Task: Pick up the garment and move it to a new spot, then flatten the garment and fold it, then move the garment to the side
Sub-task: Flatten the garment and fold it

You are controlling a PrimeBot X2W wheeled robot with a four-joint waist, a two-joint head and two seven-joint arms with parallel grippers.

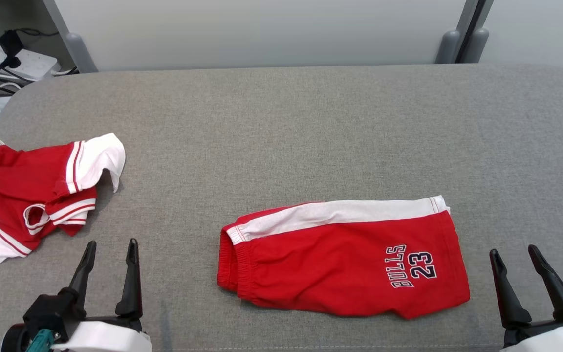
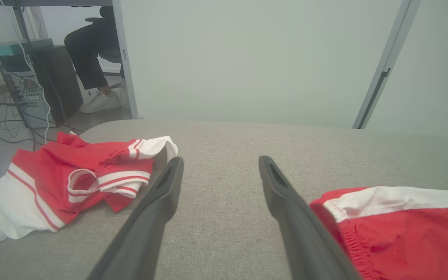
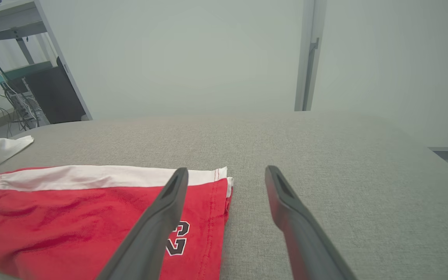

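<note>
Red shorts [image 1: 345, 256] with a white side stripe and "BULLS 23" print lie folded in half on the grey fabric surface [image 1: 286, 127], near its front middle; they also show in the left wrist view [image 2: 399, 229] and right wrist view [image 3: 95, 217]. A crumpled red and white jersey [image 1: 27, 195] lies at the left edge, also seen from the left wrist [image 2: 72, 179]. My left gripper [image 1: 110, 249] stands open at the lower left, between jersey and shorts, holding nothing. My right gripper [image 1: 513, 254] stands open at the lower right, just right of the shorts' hem, holding nothing.
Pale partition panels with grey posts [image 1: 450, 46] stand behind the surface. A power strip and cables [image 1: 12, 63] lie on a white surface at the far left. A seated person's leg and white shoe [image 2: 99, 101] show beyond the left corner, beside a computer tower [image 2: 23, 87].
</note>
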